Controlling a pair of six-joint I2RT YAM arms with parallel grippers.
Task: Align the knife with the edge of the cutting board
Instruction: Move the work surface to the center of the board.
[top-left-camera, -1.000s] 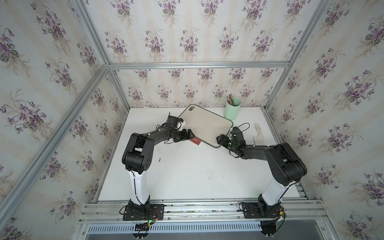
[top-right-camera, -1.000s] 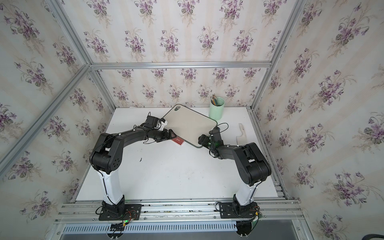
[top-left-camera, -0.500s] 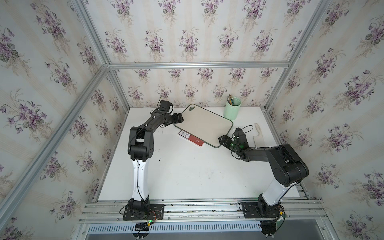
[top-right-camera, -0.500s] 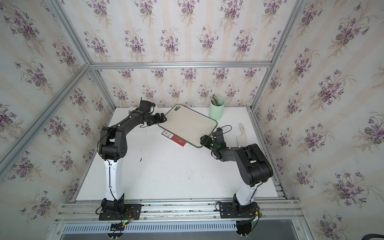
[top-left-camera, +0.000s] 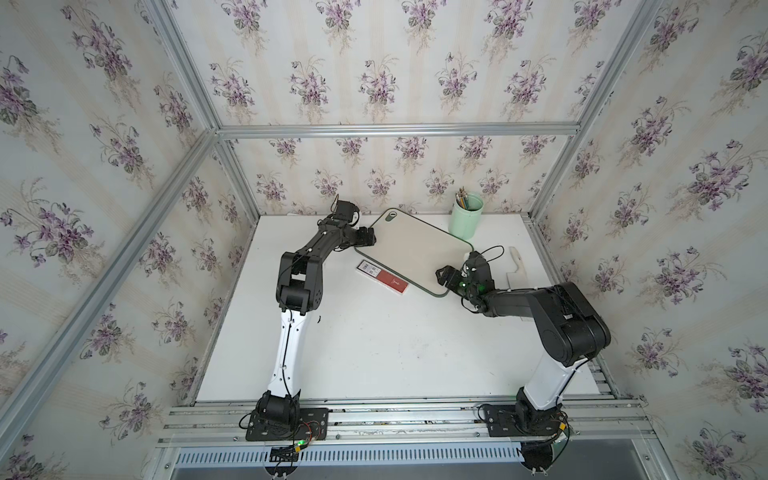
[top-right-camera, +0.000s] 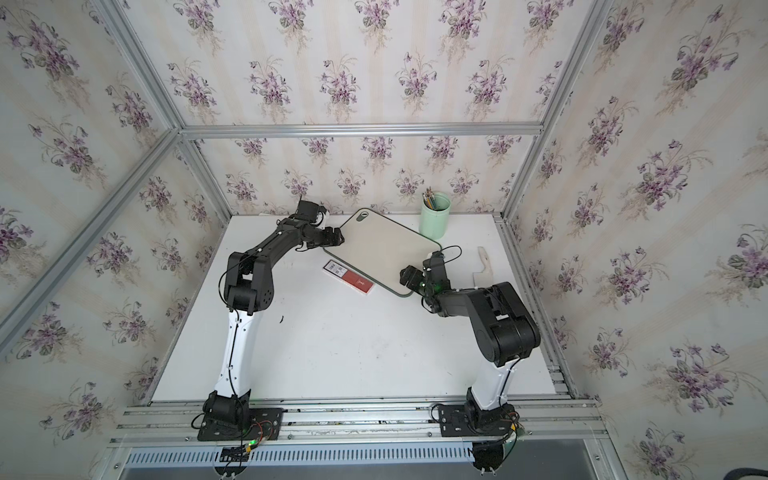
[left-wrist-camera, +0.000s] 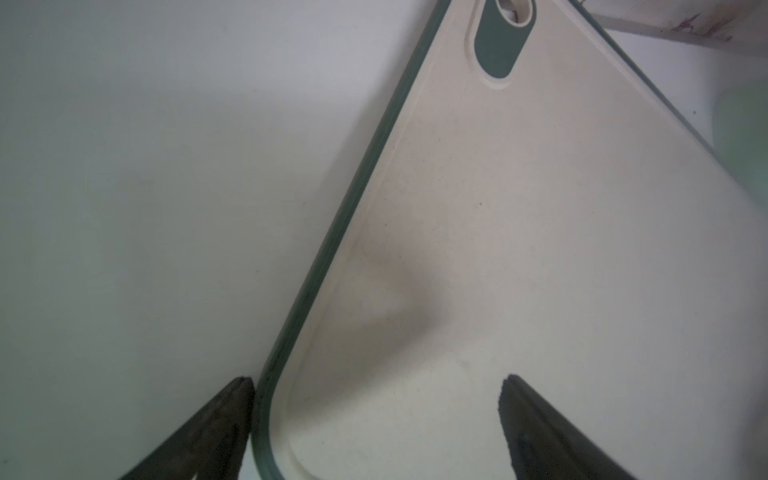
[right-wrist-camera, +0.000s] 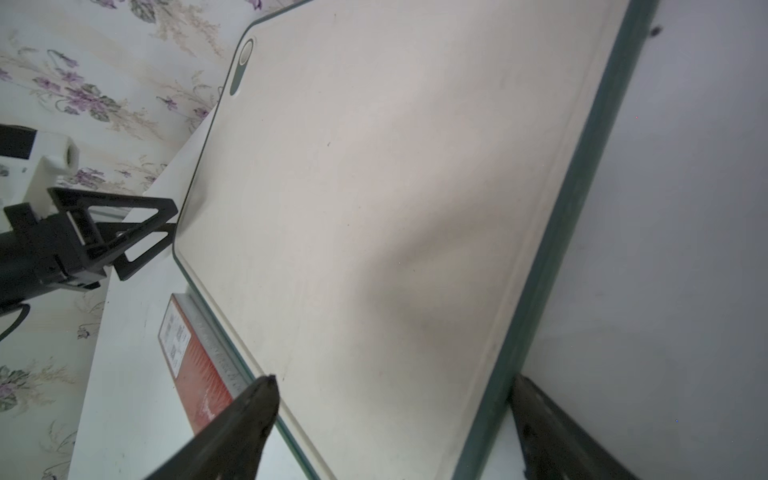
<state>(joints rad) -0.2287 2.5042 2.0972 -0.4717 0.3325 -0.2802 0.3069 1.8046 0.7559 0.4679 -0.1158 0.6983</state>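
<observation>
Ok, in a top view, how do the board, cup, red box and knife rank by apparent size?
1. Board, clearly the largest.
2. Cup and red box: they look about alike, so they are not ranked.
3. Knife, though its blade end seems partly hidden behind the right arm.

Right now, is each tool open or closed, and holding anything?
Left tool: open, holding nothing, straddling a cutting board corner.
Right tool: open, holding nothing, straddling another corner.

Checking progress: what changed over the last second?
The left end effector swung from the red box farther along the rim of the cutting board, now open astride it. Nothing gripped or released. The board shifted slightly to the right; box, knife and the open right end effector about stayed.
</observation>
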